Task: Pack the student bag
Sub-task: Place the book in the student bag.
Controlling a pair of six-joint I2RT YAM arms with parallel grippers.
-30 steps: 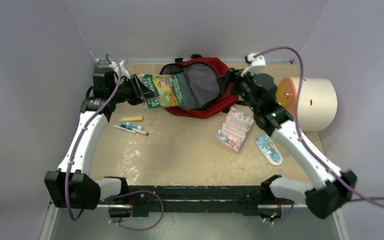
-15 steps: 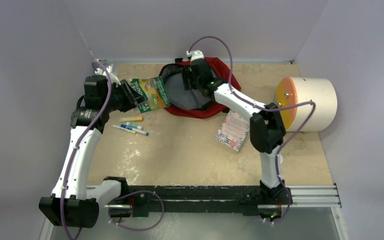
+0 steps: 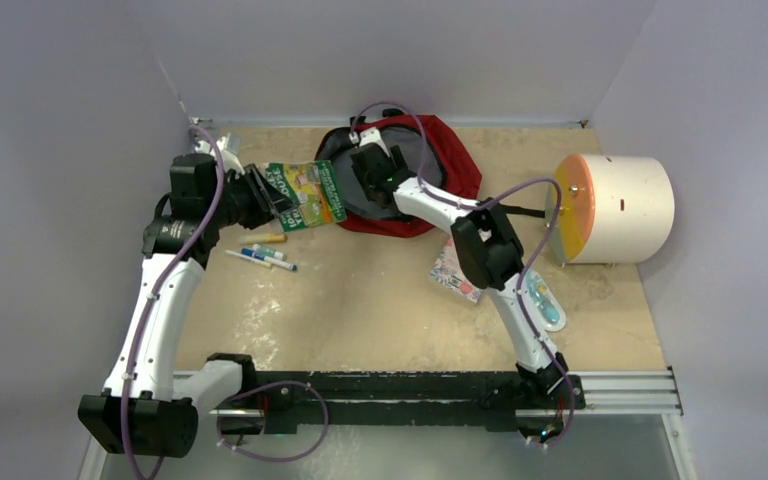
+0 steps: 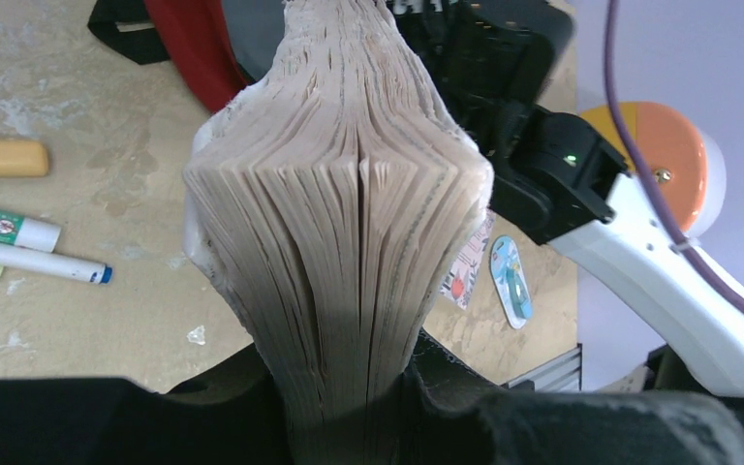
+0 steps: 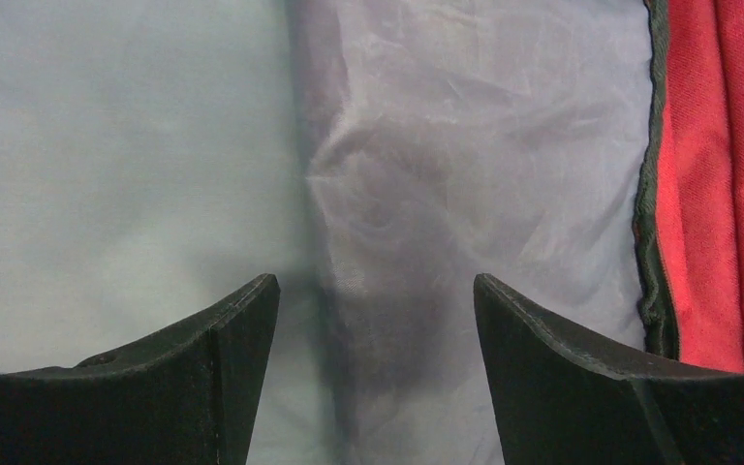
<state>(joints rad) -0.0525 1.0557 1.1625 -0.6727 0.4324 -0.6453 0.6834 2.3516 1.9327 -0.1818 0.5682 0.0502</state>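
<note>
Top view: student bag (image 3: 452, 165) open at the worktop's (image 3: 360, 300) far middle, right jaws inside its mouth, green workbook (image 3: 305, 195) just left of it. Left wrist: left jaws pinching the green workbook's fanned pages. Right wrist: right jaws spread over grey lining (image 5: 155, 145).

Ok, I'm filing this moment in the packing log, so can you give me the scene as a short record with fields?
bag: student bag lies open at the far side of the table, grey lining showing
left gripper: shut on a thick book, held beside the bag's opening
right gripper: open, fingers over the grey lining, holding nothing
loose items: markers, floral notebook, blue patterned case
also there: cream cylinder at the right
</note>
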